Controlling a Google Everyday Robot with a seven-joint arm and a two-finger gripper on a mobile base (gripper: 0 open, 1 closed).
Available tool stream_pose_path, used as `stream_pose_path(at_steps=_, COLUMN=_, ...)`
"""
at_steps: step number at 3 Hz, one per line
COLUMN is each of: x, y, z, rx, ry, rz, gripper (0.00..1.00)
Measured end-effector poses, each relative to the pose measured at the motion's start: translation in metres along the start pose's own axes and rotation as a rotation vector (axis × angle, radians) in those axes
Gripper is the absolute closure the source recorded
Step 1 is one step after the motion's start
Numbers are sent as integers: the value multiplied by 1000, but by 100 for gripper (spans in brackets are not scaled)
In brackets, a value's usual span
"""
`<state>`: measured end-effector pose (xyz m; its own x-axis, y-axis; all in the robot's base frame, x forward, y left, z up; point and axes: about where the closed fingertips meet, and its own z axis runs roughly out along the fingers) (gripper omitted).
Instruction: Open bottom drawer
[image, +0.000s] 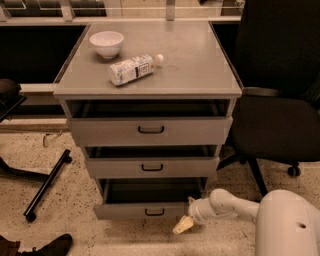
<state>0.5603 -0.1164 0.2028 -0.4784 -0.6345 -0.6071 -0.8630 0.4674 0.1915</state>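
Observation:
The grey cabinet (150, 82) has three drawers. The bottom drawer (135, 210) is pulled out, with a dark gap behind its flat grey front and a small black handle (154, 212) at its middle. The middle drawer (150, 167) and top drawer (150, 131) stand slightly open above it. My gripper (183, 225) is low near the floor, just right of the bottom drawer's front corner, below and to the right of its handle. The white arm (225, 204) reaches in from the lower right.
A white bowl (106, 43) and a lying plastic bottle (134, 69) sit on the cabinet top. A black office chair (280, 125) stands close on the right. A black chair base leg (46, 184) lies on the speckled floor at left. A dark shoe (47, 246) is at the bottom left.

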Motion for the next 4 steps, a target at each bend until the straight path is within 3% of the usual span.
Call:
stream_pose_path(at_steps=3, x=7, y=15, z=-4, rx=-21, ry=19, rz=16, gripper=0)
stream_pose_path(at_steps=4, x=18, y=30, z=-8, rx=-21, ry=19, rz=50, gripper=0)
